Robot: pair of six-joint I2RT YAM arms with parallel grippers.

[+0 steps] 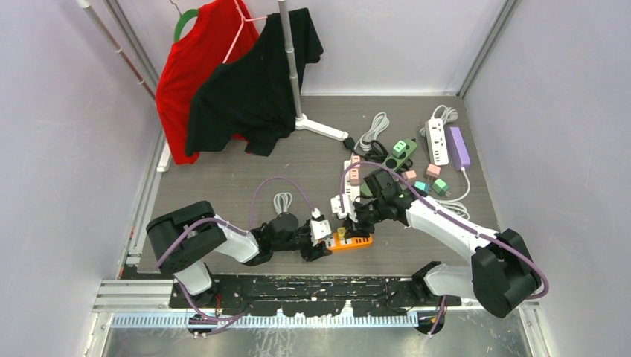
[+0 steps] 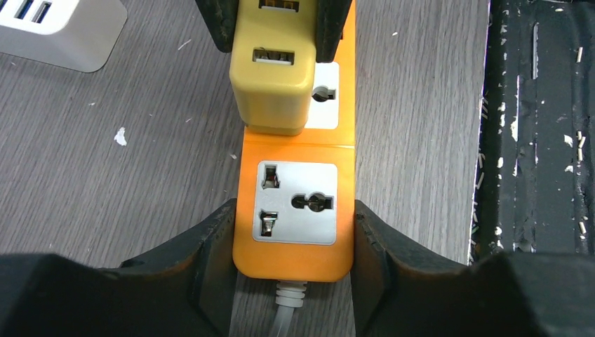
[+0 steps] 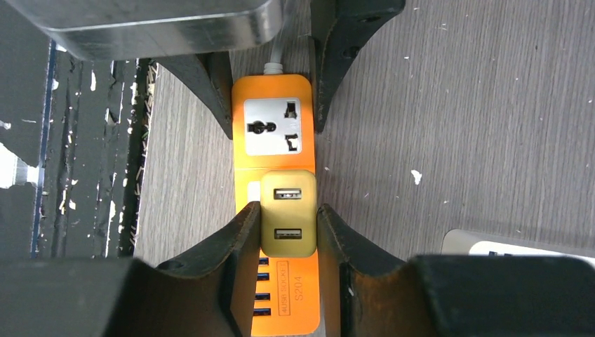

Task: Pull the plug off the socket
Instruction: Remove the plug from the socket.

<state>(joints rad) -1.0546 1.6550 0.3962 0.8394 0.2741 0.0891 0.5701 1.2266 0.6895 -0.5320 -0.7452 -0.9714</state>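
The left gripper (image 2: 295, 217) pinches the cord end of the orange power strip (image 2: 293, 270) on the table (image 1: 223, 175), while the right gripper (image 3: 288, 214) clamps the yellow plug (image 3: 288, 242) (seated in its socket (image 2: 325, 98)).

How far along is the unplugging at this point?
Done: both grips look set. The left pincer clamps the cord end of the orange strip, and the right pincer is shut on the yellow plug. In hand: strip braced and plug gripped, ready for the pull. Left: the pull itself, as the plug sits seated in its socket, not yet lifted.
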